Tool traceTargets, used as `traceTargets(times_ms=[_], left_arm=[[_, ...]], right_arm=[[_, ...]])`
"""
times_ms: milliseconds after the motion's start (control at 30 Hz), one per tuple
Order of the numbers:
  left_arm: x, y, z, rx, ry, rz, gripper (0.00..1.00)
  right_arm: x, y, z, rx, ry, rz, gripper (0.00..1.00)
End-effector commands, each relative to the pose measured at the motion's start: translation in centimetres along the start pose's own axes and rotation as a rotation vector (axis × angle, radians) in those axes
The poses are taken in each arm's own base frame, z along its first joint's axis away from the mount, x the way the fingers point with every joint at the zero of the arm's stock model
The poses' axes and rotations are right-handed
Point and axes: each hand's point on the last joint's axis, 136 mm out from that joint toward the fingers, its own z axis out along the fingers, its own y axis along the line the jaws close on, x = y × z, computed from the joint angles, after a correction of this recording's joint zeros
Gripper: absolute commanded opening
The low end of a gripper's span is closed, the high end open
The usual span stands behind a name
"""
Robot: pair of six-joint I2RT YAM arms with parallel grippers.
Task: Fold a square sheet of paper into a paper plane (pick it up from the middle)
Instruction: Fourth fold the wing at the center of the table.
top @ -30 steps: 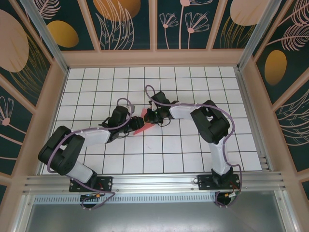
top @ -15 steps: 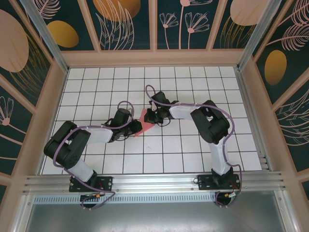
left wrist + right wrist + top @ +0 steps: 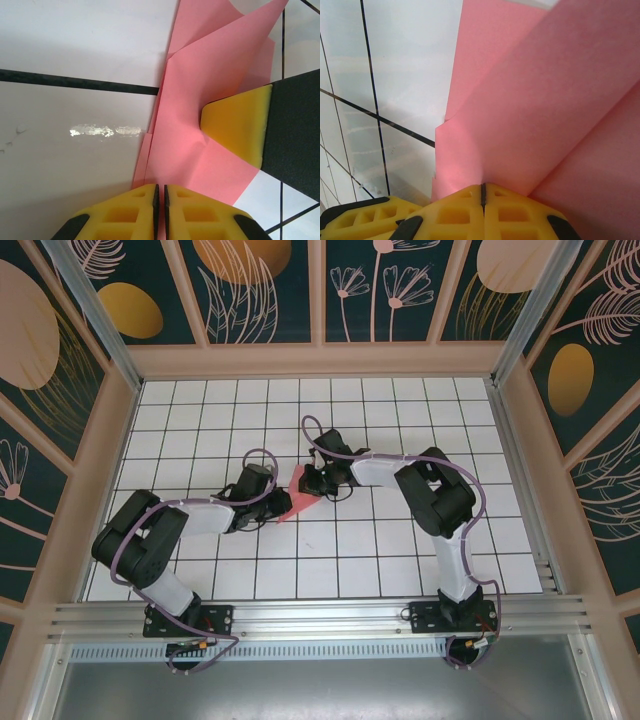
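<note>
You are working over a white tiled table (image 3: 400, 570) ruled with black grid lines and boxed in by dark panels (image 3: 260, 290) painted with pale flowers and orange ovals. Both arms reach in to the middle of the grid and meet there.

Your left gripper (image 3: 274, 508) is nearly shut. In its wrist view the two yellow pads (image 3: 125, 212) sit close together with a narrow gap between them, and the sheet of paper (image 3: 185, 150) shows through that gap. So it is down at the near edge of the sheet. From the left pincer the pink paper fans away in several overlapping layers, with creases running forward and to the right. A black grid line (image 3: 75, 82) crosses the tile ahead of it on the left.

Your right gripper (image 3: 312, 483) is clamped. Its own camera shows the yellow pads (image 3: 445, 215) closed on a fold of the same sheet, which rises ahead of the jaws as broad pink flaps. White tile and grid lines lie off to their left. From the left wrist you can see one yellow fingertip (image 3: 235, 127) of that right pincer lying on the paper, just ahead and to the right of the left pads.

From above, the sheet is a narrow, partly folded pink shape lying between the two pincers, touching both
</note>
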Motion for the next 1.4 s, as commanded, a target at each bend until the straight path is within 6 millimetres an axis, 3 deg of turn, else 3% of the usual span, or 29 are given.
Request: traceTargets(times_ms=[0, 100, 200, 533, 933, 1267, 1367], left_arm=[[-1.0, -1.8, -1.1, 0.055, -0.023, 0.022, 0.15], [-1.3, -3.7, -2.0, 0.142, -0.034, 0.017, 0.16], [-1.2, -4.2, -2.3, 0.178, -0.034, 0.004, 0.17], [1.4, -1.9, -1.3, 0.114, 0.053, -0.015, 0.17], [2.6, 1.8, -0.9, -0.051, 0.070, -0.024, 0.14], [2.3, 2.1, -0.8, -0.074, 0.062, -0.018, 0.13], [1.6, 0.2, -1.6, 0.002, 0.041, -0.011, 0.13]], right_arm=[[1.3, -6.0, 1.5, 0.199, 0.028, 0.078, 0.07], [1.3, -6.0, 1.6, 0.201, 0.028, 0.080, 0.07], [1.4, -6.2, 1.6, 0.204, 0.031, 0.083, 0.07], [1.5, -6.5, 1.8, 0.216, 0.035, 0.090, 0.07], [1.7, -7.0, 2.0, 0.226, 0.040, 0.098, 0.07], [1.7, -7.0, 2.0, 0.228, 0.040, 0.101, 0.07], [1.8, -7.1, 2.0, 0.229, 0.040, 0.101, 0.07]])
